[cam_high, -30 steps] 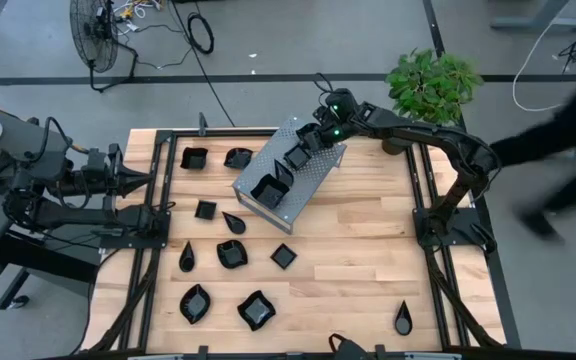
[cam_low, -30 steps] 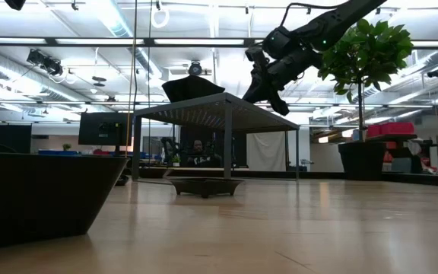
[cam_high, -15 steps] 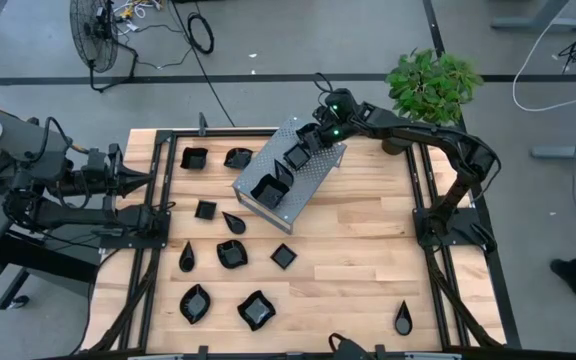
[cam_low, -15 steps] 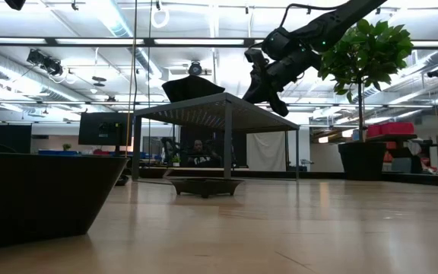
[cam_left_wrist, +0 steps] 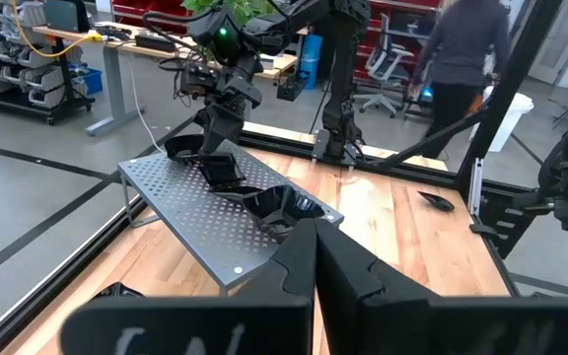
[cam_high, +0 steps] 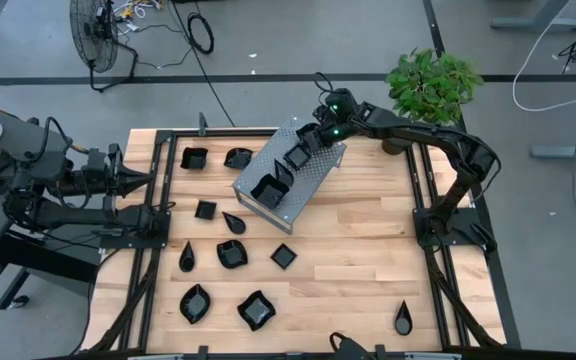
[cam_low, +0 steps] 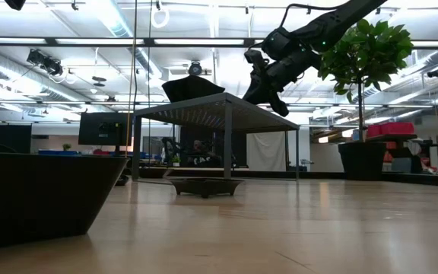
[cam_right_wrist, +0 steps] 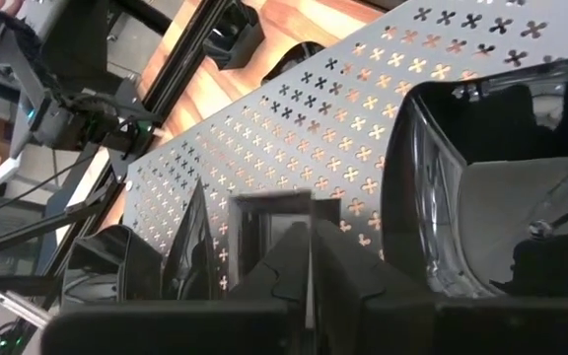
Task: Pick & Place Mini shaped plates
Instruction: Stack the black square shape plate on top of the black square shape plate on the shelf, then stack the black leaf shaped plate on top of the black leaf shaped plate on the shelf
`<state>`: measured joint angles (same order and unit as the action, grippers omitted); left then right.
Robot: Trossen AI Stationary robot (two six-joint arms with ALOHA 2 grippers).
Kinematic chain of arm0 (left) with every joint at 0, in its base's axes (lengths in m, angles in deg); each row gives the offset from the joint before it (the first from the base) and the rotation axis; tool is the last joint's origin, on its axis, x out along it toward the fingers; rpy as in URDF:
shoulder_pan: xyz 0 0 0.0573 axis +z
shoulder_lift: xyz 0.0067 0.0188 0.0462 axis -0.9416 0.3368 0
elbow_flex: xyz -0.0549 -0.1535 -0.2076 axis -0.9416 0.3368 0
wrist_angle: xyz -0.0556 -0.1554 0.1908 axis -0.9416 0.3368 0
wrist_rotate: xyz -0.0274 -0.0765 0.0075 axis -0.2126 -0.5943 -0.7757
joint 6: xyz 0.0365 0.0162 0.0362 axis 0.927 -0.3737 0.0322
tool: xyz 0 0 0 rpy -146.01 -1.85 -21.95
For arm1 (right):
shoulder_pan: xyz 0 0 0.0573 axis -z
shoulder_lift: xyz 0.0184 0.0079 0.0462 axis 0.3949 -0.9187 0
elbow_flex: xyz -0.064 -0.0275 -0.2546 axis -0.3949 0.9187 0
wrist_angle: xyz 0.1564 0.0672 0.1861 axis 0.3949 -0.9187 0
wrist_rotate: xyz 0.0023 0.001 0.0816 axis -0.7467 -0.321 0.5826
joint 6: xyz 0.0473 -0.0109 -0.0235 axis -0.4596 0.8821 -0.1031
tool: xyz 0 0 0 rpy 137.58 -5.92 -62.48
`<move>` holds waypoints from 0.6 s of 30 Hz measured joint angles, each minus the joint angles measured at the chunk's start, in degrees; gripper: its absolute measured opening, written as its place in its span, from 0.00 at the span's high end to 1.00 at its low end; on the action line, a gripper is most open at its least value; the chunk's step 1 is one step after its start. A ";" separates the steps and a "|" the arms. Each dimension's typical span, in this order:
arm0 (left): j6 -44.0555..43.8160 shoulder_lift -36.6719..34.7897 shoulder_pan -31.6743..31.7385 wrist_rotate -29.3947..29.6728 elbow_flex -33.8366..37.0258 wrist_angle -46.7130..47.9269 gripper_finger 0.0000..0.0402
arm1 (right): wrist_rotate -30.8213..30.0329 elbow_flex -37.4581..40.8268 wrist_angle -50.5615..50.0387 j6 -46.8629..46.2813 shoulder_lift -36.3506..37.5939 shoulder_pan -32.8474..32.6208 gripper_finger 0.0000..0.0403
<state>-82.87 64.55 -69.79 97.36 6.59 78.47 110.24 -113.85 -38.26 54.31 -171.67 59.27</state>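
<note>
Right claw (cam_high: 308, 140): you have it over the far end of the grey perforated metal box (cam_high: 313, 180), fingers all but together, with only a thin slit showing in its wrist view; whether it grips anything I cannot tell.
Left claw (cam_left_wrist: 314, 258): closed, empty, parked at the left edge of the table (cam_high: 368, 260).
Key relation: the square plate (cam_high: 295, 157) lies directly under the right claw, touching or nearly so; the box's long axis runs diagonally from that end toward the table's middle.
Nearer arm: right, by a clear margin.
Count on box: at least three plates, that one, a larger plate (cam_high: 269, 189) at the box's near end and one between them.
Count on table: ten loose plates, among them a teardrop plate (cam_high: 403, 319) well apart near the right front.
</note>
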 joint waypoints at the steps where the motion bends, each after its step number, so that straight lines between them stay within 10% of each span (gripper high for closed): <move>1: 0.00 0.00 -0.02 0.00 0.01 -0.01 0.99 | -0.02 0.00 0.13 0.00 0.00 0.00 0.92; 18: 0.01 0.01 0.00 0.01 0.00 0.00 0.99 | 0.01 0.00 -2.38 4.17 5.82 -2.03 0.78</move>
<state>-82.86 64.56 -69.79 97.37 6.60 78.47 110.25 -113.85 -40.64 58.48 -165.84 57.24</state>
